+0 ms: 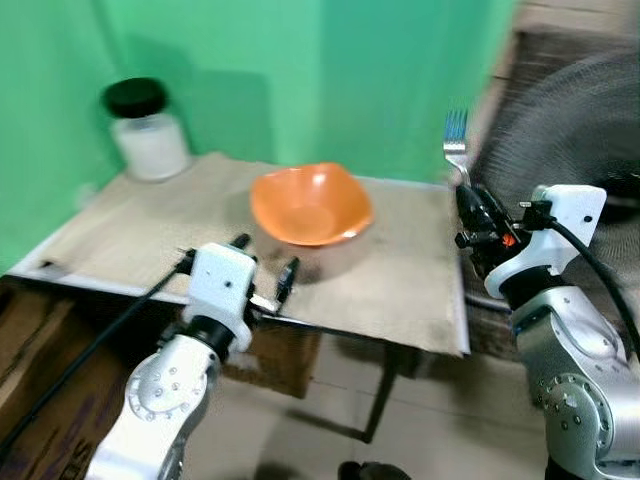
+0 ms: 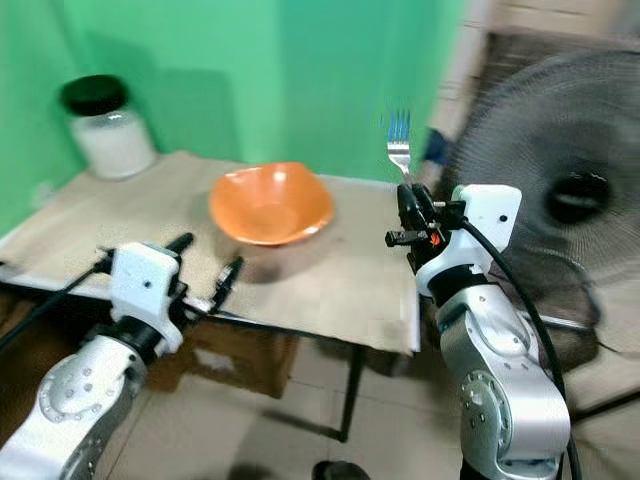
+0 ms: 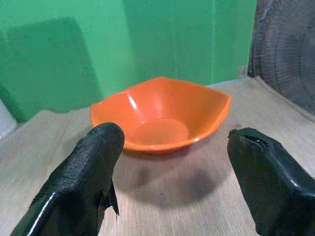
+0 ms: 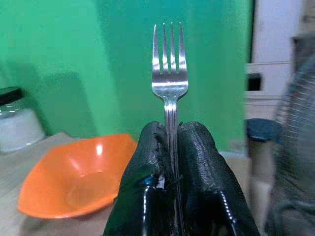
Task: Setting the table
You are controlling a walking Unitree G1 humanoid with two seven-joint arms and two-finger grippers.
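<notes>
An orange bowl [image 1: 311, 203] sits near the middle of a small table [image 1: 120, 235] covered with a beige cloth. My left gripper [image 1: 263, 262] hovers at the table's front edge just before the bowl, its fingers [image 3: 83, 182] spread open with nothing between them. My right gripper [image 1: 474, 205] is raised at the table's right edge, shut on a silver fork [image 4: 170, 83] that stands upright with its tines up. The fork [image 1: 456, 145] rises above the black fingers, to the right of the bowl.
A glass jar [image 1: 147, 130] with a black lid and white contents stands at the table's back left corner. Green walls close the back and left. A large dark fan [image 2: 560, 190] stands right of the table. Cardboard boxes [image 1: 40, 400] lie under the table's front.
</notes>
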